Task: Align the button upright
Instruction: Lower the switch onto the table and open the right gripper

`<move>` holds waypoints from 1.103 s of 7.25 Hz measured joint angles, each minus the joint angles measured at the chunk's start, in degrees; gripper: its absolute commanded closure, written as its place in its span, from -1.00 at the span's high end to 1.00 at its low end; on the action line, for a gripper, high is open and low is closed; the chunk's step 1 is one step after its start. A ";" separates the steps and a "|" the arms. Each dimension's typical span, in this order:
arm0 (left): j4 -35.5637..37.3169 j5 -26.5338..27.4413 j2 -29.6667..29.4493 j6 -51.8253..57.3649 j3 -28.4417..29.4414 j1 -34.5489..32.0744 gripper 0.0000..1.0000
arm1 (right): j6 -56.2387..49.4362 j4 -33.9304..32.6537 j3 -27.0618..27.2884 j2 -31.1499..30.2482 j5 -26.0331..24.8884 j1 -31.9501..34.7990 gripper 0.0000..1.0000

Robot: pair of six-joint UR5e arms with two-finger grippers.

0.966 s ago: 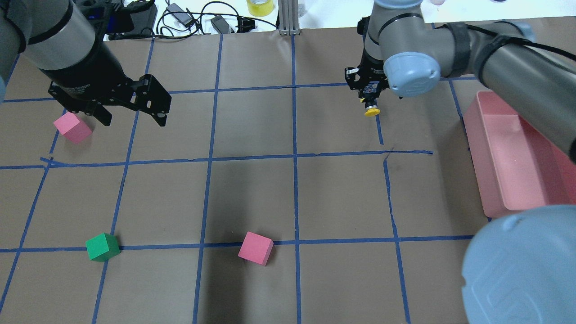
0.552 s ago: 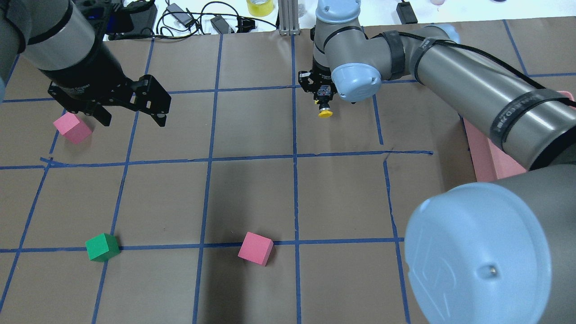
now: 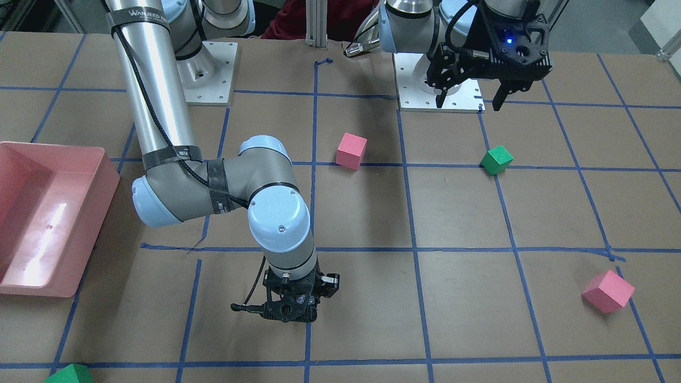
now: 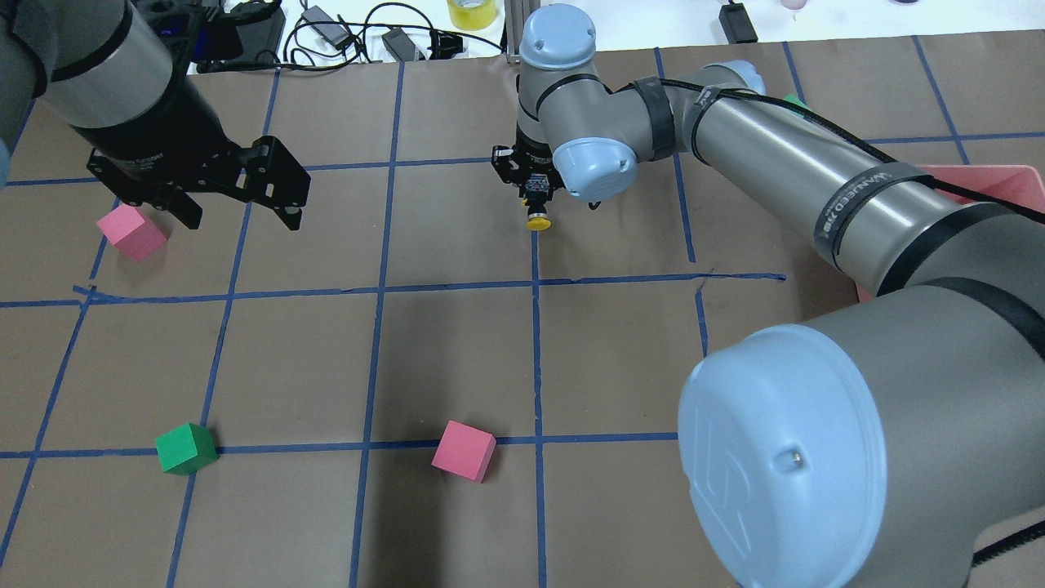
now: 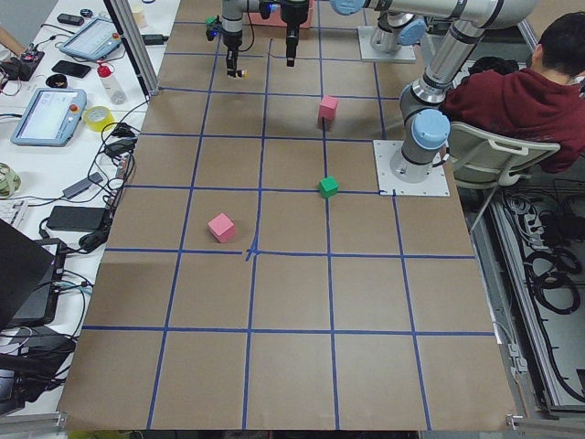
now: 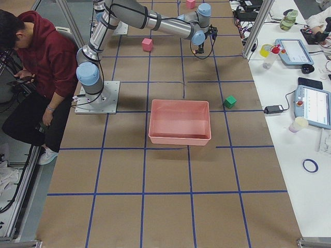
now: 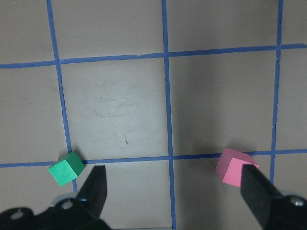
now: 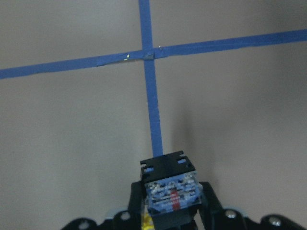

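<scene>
My right gripper (image 4: 535, 204) is shut on the button (image 4: 536, 221) and holds it over a blue tape line near the far middle of the table. The button's yellow cap shows just below the fingers in the overhead view. In the right wrist view its grey-black base (image 8: 171, 194) sits between the fingers, with a sliver of yellow beside it. In the front-facing view the right gripper (image 3: 291, 315) hides the button. My left gripper (image 4: 241, 214) is open and empty above the table, and it also shows in the front-facing view (image 3: 469, 103).
A pink cube (image 4: 131, 231) lies by the left gripper. A second pink cube (image 4: 464, 450) and a green cube (image 4: 186, 448) lie near the front. The pink bin (image 3: 109, 175) stands at the robot's right. Cables and devices lie beyond the far edge.
My right arm has swung left across the table with the button in its gripper, by about one grid square. The left arm and the cubes have not moved.
</scene>
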 measured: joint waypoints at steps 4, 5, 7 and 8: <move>-0.02 -0.04 0.00 -0.06 0.00 0.00 1.00 | 2.25 -0.03 0.21 0.59 1.03 1.38 0.67; -0.01 -0.04 0.00 -0.02 0.00 0.00 1.00 | 2.48 -0.04 0.36 0.69 1.26 1.38 0.79; 0.00 -0.03 0.00 0.00 0.00 0.00 1.00 | 4.41 0.13 0.62 0.44 1.49 1.39 0.99; 0.00 -0.04 0.00 0.01 0.00 0.00 1.00 | 5.82 0.42 0.75 -0.15 1.64 1.39 1.00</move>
